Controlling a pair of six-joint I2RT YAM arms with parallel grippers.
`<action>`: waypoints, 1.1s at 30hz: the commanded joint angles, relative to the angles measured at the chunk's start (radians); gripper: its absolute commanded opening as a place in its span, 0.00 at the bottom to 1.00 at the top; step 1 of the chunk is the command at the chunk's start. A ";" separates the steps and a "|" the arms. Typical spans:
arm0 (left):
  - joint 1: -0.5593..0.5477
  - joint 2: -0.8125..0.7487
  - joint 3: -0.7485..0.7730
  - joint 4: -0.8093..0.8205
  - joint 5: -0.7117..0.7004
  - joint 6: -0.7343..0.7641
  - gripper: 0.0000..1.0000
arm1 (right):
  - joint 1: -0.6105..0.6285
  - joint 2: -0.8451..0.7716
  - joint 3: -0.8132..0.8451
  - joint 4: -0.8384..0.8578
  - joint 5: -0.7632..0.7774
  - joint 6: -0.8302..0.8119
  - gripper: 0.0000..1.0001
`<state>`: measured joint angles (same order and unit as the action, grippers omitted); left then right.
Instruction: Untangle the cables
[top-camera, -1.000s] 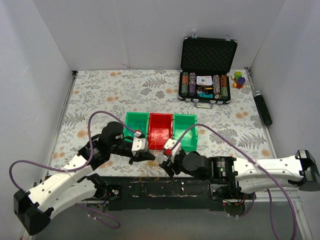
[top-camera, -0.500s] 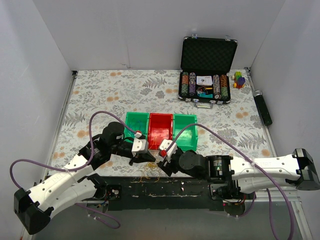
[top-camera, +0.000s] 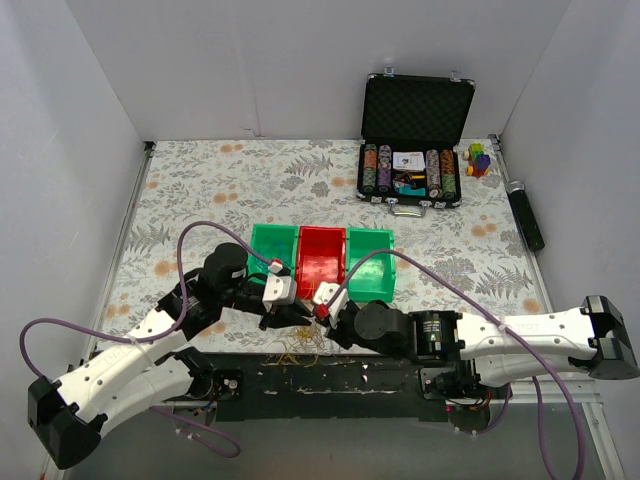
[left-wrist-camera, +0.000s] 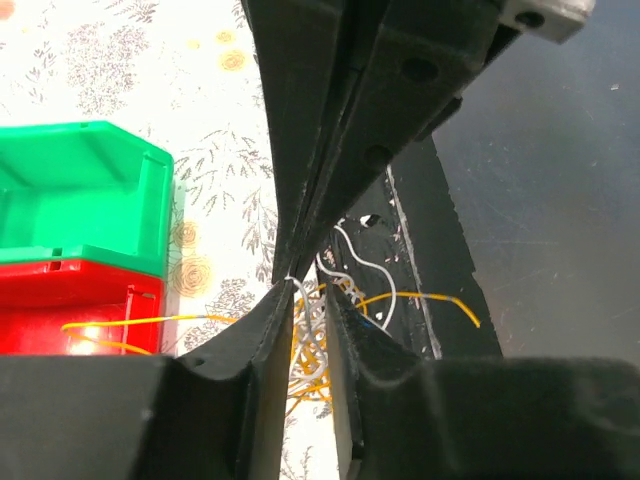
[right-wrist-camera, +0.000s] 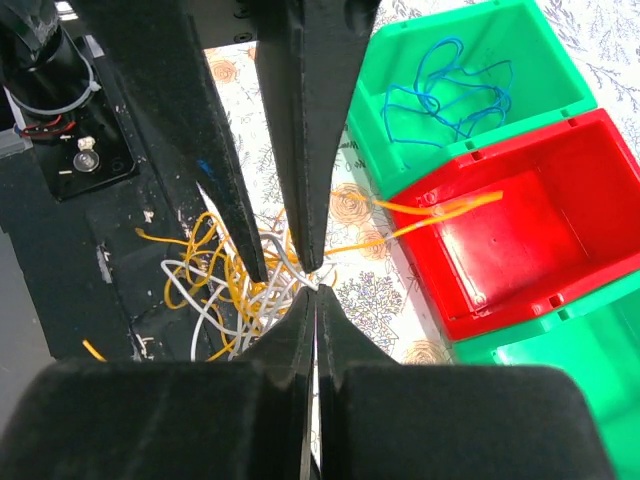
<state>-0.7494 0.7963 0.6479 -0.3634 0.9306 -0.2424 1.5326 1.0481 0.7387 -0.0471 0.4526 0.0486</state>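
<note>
The cables (top-camera: 300, 346) lie as a small orange and white knot at the table's near edge, between the two arms. My left gripper (top-camera: 297, 318) hangs over the knot, and its fingers (left-wrist-camera: 270, 340) stand a little apart with orange and white strands (left-wrist-camera: 312, 345) in the gap. My right gripper (right-wrist-camera: 315, 290) meets it tip to tip and is shut, with a white strand (right-wrist-camera: 290, 268) pinched at its tip. One orange cable (right-wrist-camera: 440, 208) runs from the knot (right-wrist-camera: 230, 290) over the rim of the red bin (right-wrist-camera: 520, 240). A blue cable (right-wrist-camera: 450, 85) lies loose in a green bin (right-wrist-camera: 390, 150).
Three bins, green (top-camera: 272, 242), red (top-camera: 321, 250) and green (top-camera: 372, 250), stand in a row just behind the grippers. An open case of poker chips (top-camera: 412, 170), coloured blocks (top-camera: 479, 160) and a black stick (top-camera: 525, 215) sit at the back right. A black base plate (top-camera: 330, 380) lines the near edge.
My right gripper has moved left up to the left gripper and shut on a white strand. The left gripper's fingers have parted slightly over the knot.
</note>
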 joint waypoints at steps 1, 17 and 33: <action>-0.004 -0.008 0.000 0.108 -0.071 -0.105 0.34 | 0.003 -0.028 0.054 0.049 0.009 0.023 0.01; -0.004 -0.077 -0.148 0.405 -0.266 -0.382 0.63 | 0.015 -0.071 0.102 -0.014 -0.002 0.066 0.01; -0.004 -0.118 -0.177 0.370 -0.247 -0.373 0.47 | 0.050 -0.071 0.119 -0.039 0.165 0.089 0.01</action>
<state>-0.7547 0.7021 0.4664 0.0204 0.6552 -0.6258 1.5723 0.9905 0.8162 -0.1066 0.5488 0.1169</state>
